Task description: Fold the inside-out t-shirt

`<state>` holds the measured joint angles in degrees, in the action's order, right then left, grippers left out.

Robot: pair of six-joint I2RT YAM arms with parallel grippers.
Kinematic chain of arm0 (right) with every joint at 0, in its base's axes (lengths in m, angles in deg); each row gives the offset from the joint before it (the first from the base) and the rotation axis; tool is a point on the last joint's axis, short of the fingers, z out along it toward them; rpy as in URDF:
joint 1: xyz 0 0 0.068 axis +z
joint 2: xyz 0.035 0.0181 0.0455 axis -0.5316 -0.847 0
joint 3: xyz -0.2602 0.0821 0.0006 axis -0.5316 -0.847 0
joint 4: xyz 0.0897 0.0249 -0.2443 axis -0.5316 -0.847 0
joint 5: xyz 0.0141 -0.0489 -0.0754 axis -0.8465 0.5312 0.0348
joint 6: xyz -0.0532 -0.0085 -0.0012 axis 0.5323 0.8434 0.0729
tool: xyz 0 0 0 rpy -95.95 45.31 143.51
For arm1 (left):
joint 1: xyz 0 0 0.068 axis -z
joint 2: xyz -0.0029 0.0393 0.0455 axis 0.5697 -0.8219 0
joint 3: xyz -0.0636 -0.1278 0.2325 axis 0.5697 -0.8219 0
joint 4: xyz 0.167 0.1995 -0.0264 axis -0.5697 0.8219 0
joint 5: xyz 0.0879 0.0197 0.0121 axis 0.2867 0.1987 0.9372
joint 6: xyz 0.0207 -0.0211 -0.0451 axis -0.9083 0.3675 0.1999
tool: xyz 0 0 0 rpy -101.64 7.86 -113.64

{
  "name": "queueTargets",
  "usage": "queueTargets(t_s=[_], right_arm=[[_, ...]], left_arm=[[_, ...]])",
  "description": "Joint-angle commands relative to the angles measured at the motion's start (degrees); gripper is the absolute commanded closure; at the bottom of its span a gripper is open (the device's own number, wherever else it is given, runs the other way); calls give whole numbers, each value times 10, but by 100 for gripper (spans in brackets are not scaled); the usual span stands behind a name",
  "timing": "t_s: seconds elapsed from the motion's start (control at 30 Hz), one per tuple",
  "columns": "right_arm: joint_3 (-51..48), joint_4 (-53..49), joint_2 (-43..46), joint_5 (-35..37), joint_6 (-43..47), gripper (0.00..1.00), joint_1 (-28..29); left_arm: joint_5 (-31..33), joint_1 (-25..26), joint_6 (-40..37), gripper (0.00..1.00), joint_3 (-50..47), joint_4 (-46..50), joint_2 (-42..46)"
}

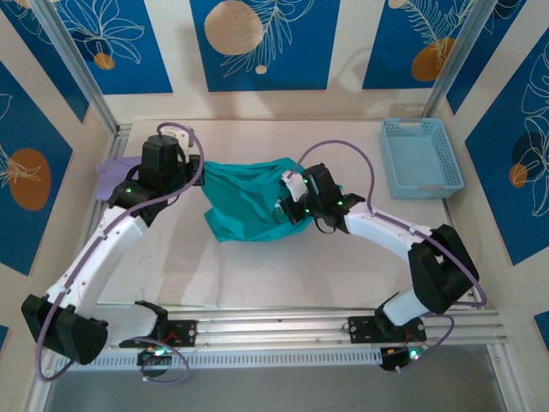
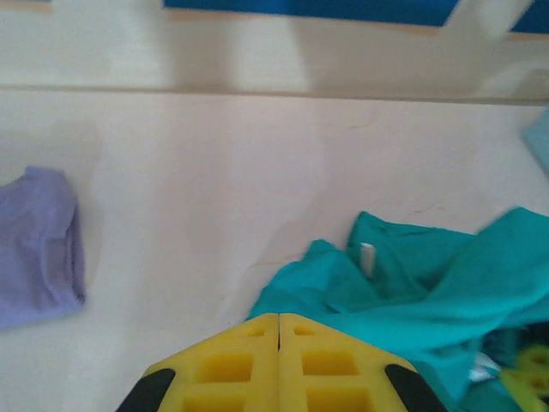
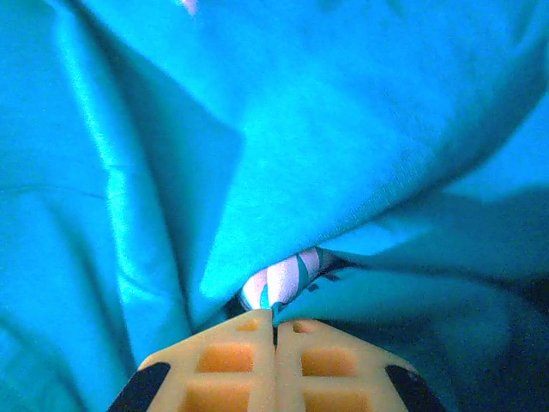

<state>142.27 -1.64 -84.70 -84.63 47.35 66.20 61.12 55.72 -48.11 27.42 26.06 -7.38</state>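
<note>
The inside-out t-shirt (image 1: 249, 206) is held up in teal folds above the middle of the table (image 1: 257, 275), between the two arms. The right gripper (image 3: 274, 319) is sitting deep in its folds, fingers pressed flat together and pinching a pleat of cloth where a whitish bit of print is peeking out. The left gripper (image 2: 279, 319) is hanging over the shirt's left edge, fingers closed on its corner. A lavender folded shirt (image 1: 110, 178) is resting at the left, and a light-blue basket (image 1: 420, 159) is sitting far right.
</note>
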Motion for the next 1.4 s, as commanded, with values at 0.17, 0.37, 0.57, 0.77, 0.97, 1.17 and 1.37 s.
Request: queueTargets(t_s=[0.17,0.37,0.57,0.77,0.97,1.17,1.37], right_arm=[[25,114,45,-199,-5,100,-32],[10,148,112,-262,-16,100,-75],[-63,210,132,-279,-65,100,-103],[-89,207,113,-263,-55,100,-99],[-91,200,106,-258,-45,100,-98],[-85,191,109,-250,-45,100,-97],[-84,182,126,-245,-40,100,-97]], left_arm=[[-30,-8,35,100,-33,-76,-87],[-25,-74,72,100,-64,-100,-144],[-47,-112,98,100,-151,-152,-166],[-117,-70,87,43,-194,-159,-102],[-211,34,85,30,-195,-198,-56],[-282,127,89,30,-146,-238,-129],[-291,135,95,50,-110,-262,-205]])
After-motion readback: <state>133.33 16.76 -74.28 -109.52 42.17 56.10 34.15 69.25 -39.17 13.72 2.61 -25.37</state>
